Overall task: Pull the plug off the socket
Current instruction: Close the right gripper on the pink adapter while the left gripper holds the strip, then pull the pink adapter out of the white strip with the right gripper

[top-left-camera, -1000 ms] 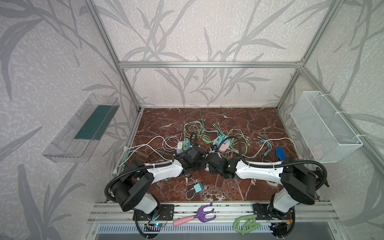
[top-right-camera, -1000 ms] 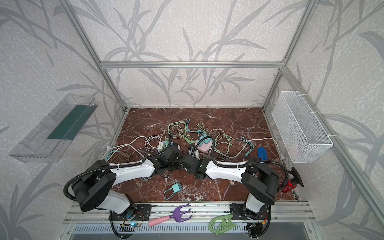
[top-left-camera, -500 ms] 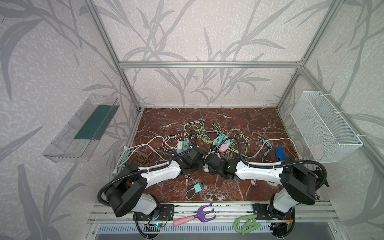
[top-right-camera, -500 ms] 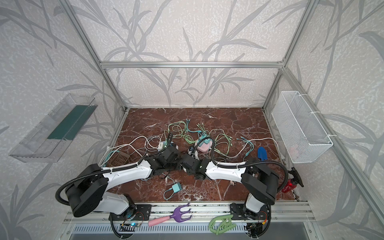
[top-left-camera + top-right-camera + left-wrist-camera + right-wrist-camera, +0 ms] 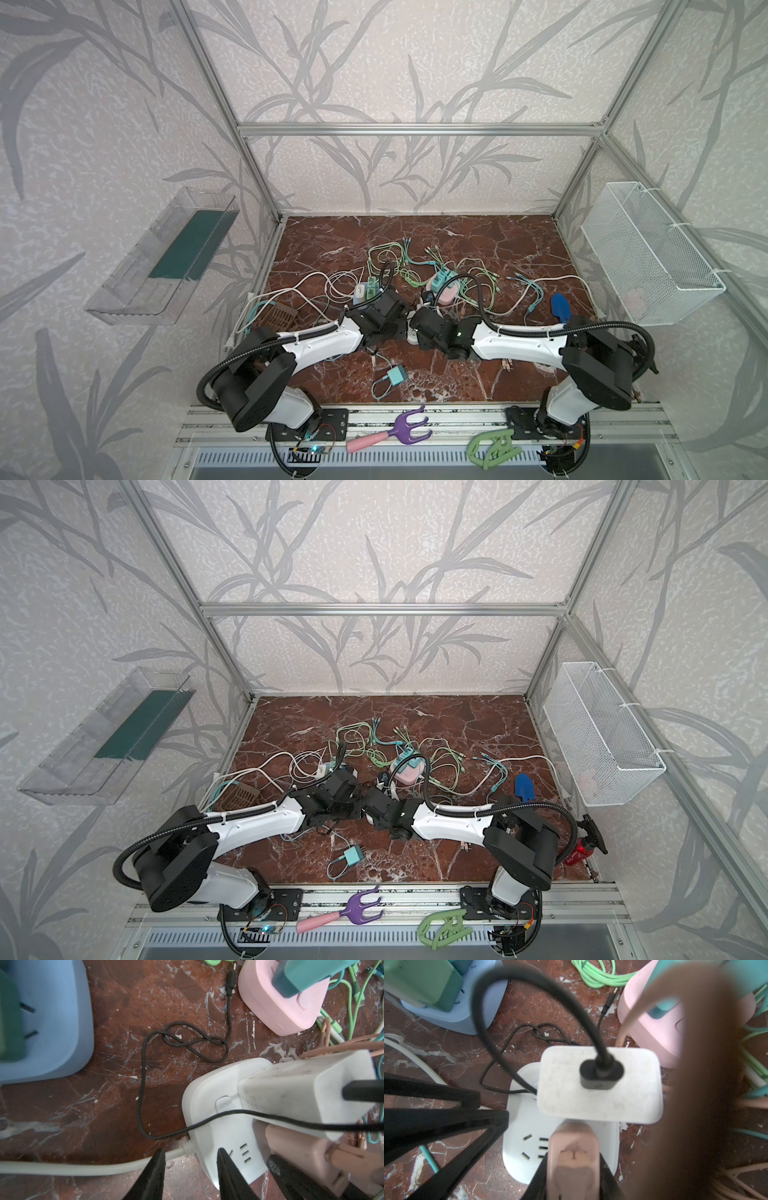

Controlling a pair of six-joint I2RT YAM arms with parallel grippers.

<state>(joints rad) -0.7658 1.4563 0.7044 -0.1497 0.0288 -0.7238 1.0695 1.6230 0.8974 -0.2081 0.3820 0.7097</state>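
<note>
Plug (image 5: 572,1145) in R gripper (image 5: 573,1176), by socket (image 5: 525,1126) edge

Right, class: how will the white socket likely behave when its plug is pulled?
The socket looks small and lies loose on the table, so it would probably lift with the plug. The tall charger on it may make it tip.

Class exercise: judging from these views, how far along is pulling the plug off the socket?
Done: the right gripper is shut on the pinkish-brown plastic plug. In hand: the left gripper, jaws open, sits at the cord corner of the white square plastic socket block, apparently bracing it. Remaining: the plug looks seated beside the white boxy adapter; the pull-out itself.
</note>
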